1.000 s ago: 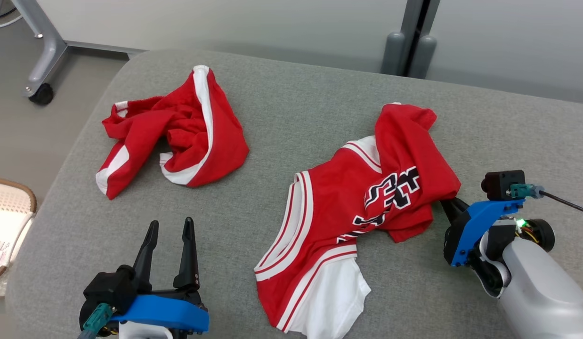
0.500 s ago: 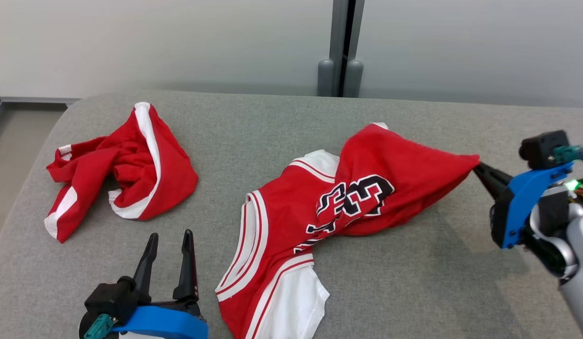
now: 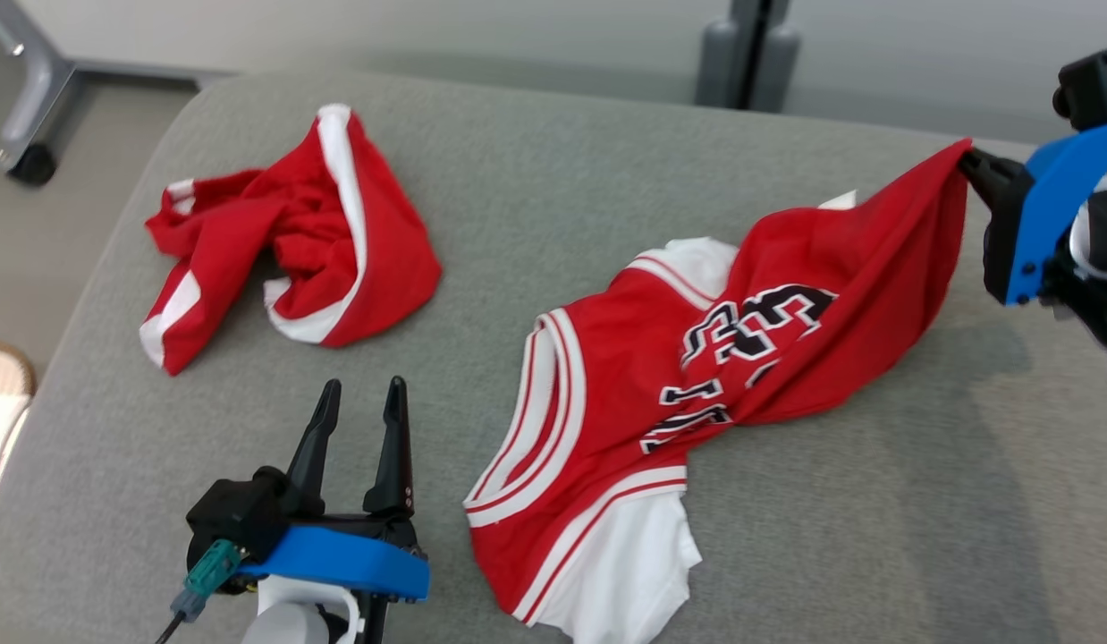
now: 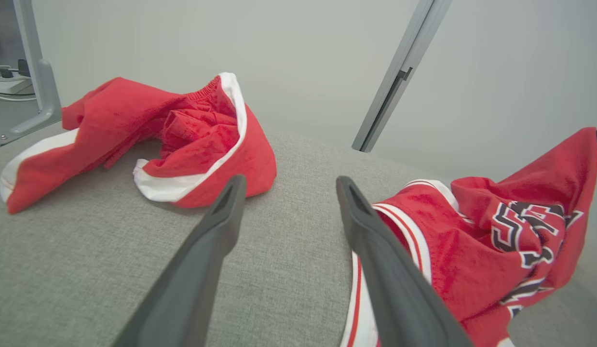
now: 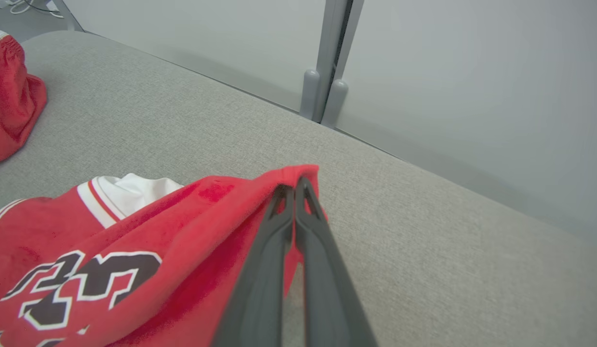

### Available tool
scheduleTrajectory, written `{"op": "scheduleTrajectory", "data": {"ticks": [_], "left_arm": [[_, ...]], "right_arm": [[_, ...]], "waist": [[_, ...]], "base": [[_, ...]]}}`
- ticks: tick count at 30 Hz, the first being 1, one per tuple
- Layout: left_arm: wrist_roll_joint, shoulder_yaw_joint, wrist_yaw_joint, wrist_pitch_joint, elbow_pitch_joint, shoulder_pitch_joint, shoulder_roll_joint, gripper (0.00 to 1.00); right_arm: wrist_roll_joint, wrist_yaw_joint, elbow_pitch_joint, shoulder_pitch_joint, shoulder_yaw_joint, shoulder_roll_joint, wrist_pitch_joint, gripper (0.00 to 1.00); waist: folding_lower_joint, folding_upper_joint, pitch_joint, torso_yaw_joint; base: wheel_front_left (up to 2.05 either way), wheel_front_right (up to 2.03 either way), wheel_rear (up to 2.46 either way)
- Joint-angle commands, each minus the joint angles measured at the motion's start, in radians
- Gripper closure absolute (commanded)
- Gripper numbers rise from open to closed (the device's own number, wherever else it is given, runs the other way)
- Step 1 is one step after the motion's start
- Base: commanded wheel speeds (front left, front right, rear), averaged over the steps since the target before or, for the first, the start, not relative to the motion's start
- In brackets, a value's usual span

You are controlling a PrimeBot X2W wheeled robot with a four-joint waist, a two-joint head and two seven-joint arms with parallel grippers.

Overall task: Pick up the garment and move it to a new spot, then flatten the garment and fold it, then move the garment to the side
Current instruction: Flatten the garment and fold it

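Note:
The garment (image 3: 697,358) is a red jersey with white trim and black-and-white lettering, lying crumpled across the grey cushion (image 3: 536,206). One red corner is lifted and stretched toward the upper right, where my right gripper (image 3: 969,165) is shut on it. In the right wrist view the closed fingers (image 5: 291,190) pinch the red hem of the garment (image 5: 183,241). My left gripper (image 3: 361,394) stands open at the lower left, nothing between its fingers; its wrist view shows the gripper (image 4: 286,185) beside the garment (image 4: 496,241).
A second crumpled red-and-white garment (image 3: 294,233) lies at the cushion's back left, also seen as a red heap (image 4: 158,135). A grey post (image 3: 750,54) rises behind the cushion. A caster leg (image 3: 26,134) and a woven basket (image 3: 4,394) stand on the floor at left.
My right gripper has risen up and to the right with the jersey corner, stretching the cloth off the cushion. The head camera has shifted. The left gripper stays open.

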Motion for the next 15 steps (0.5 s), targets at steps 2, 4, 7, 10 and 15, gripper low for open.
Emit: {"op": "scheduleTrajectory", "data": {"ticks": [2, 4, 7, 10, 15], "left_arm": [[-0.022, -0.022, -0.001, -0.003, -0.005, -0.038, -0.002, 0.00], [-0.032, -0.031, 0.003, -0.003, -0.005, -0.052, -0.001, 0.00], [-0.037, -0.038, 0.006, -0.003, -0.002, -0.065, -0.002, 0.00], [-0.028, -0.028, 0.012, -0.003, 0.001, -0.068, -0.002, 0.00], [0.008, 0.007, 0.008, -0.003, 0.012, -0.037, -0.002, 0.00]], "right_arm": [[-0.015, 0.000, 0.109, -0.084, 0.030, 0.014, -0.030, 1.00], [-0.024, 0.000, 0.201, -0.130, 0.036, 0.029, -0.073, 1.00], [-0.046, 0.000, 0.330, -0.179, 0.040, 0.057, -0.188, 0.00], [-0.036, 0.000, 0.416, -0.202, 0.051, 0.092, -0.319, 0.00], [-0.021, 0.000, 0.470, -0.197, 0.068, 0.134, -0.500, 0.00]], "waist": [[-0.0001, 0.0000, 0.105, 0.104], [-0.0001, 0.0000, 0.128, 0.123], [-0.0001, 0.0000, 0.141, 0.133], [-0.0001, 0.0000, 0.131, 0.120], [-0.0001, 0.0000, 0.070, 0.047]], "base": [[0.00, 0.00, 0.00], [0.00, 0.00, 0.00], [0.00, 0.00, 0.00], [0.00, 0.00, 0.00], [0.00, 0.00, 0.00]]}}
